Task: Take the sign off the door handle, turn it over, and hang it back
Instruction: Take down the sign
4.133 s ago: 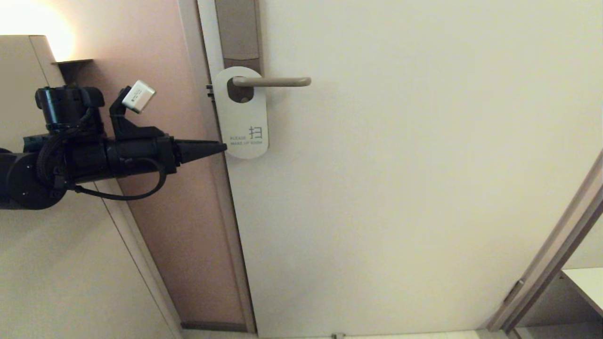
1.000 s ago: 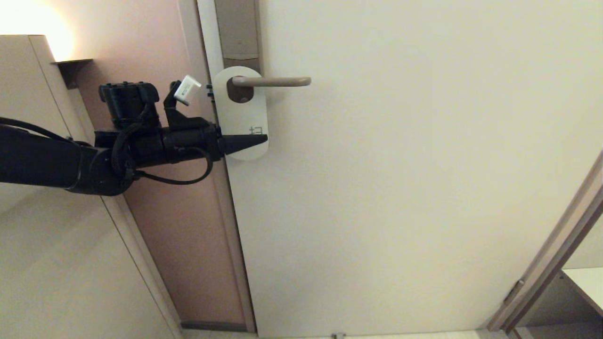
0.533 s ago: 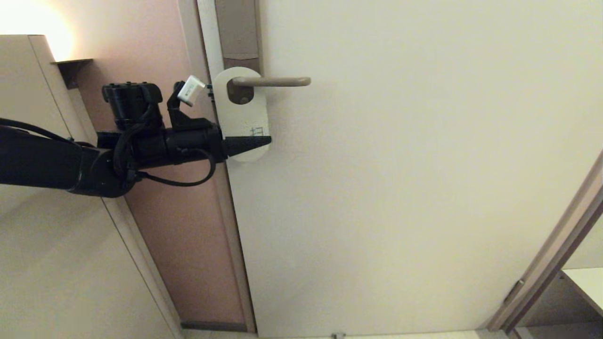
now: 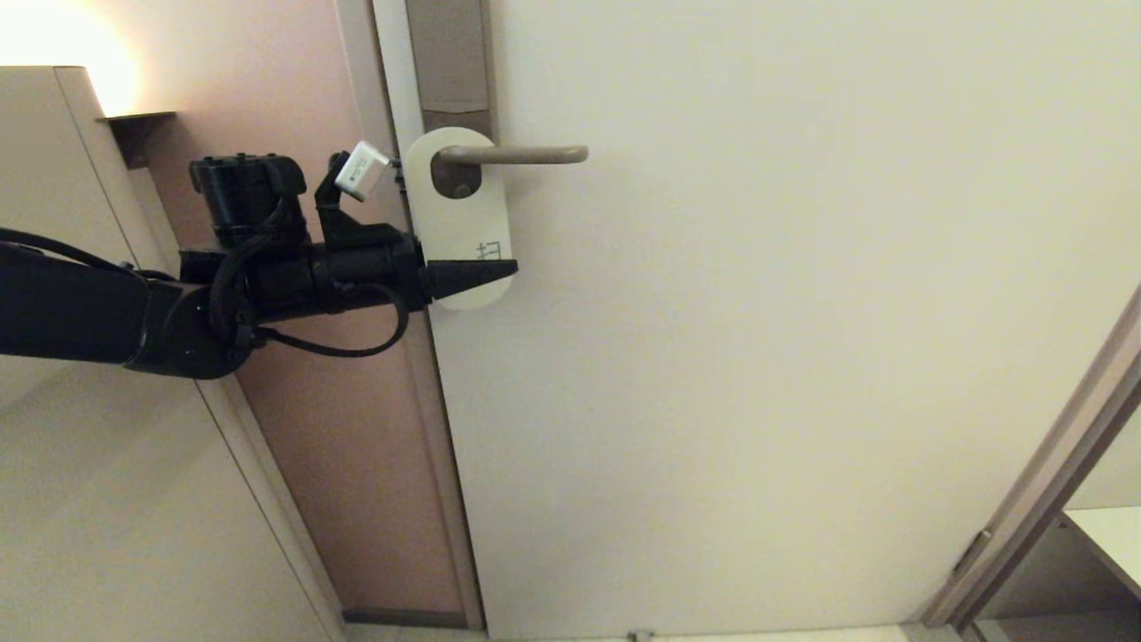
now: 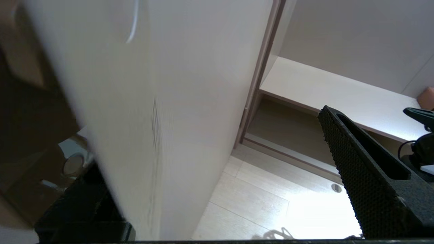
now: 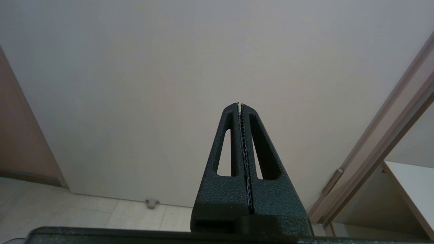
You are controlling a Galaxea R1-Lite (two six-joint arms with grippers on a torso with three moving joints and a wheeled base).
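The sign [image 4: 460,223], hung on the door handle [image 4: 517,154], is straddled by the wide-open, empty left hand [image 4: 486,269]; closing is needed next.

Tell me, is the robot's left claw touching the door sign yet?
Cannot tell. In the head view the left gripper overlaps the sign low down; the left wrist view shows its fingers spread wide around the blurred card, but neither view shows contact or a gap plainly.
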